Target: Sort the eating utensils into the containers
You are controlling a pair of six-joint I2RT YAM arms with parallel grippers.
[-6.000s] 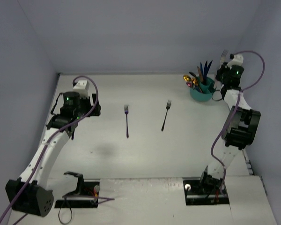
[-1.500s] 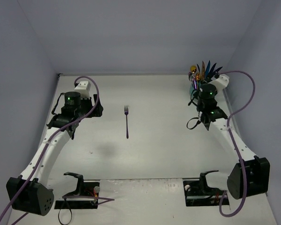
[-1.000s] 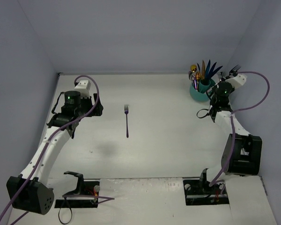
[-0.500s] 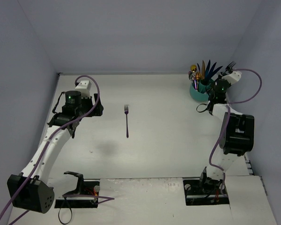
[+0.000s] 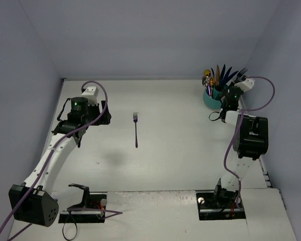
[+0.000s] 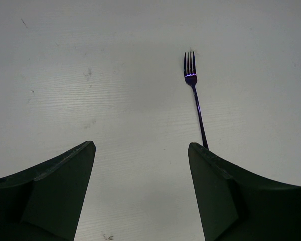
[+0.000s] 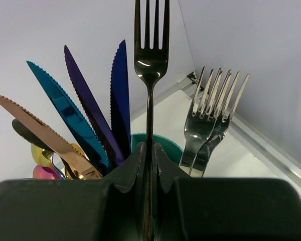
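Item: R gripper (image 7: 150,150) clenched on dark fork (image 7: 150,60), frame centre, L gripper (image 6: 140,165) released; we'd hold shaft vertical, lower by silver forks (image 7: 210,115) into teal caddy (image 7: 166,141).

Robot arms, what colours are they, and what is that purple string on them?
Both the left arm and the right arm have slim white links joined by chunky black round joints. The string is a purple cable, and one loops along each arm. Near each wrist a small green light glows, with a white box beside it. The jaws are dark and wedge-shaped.
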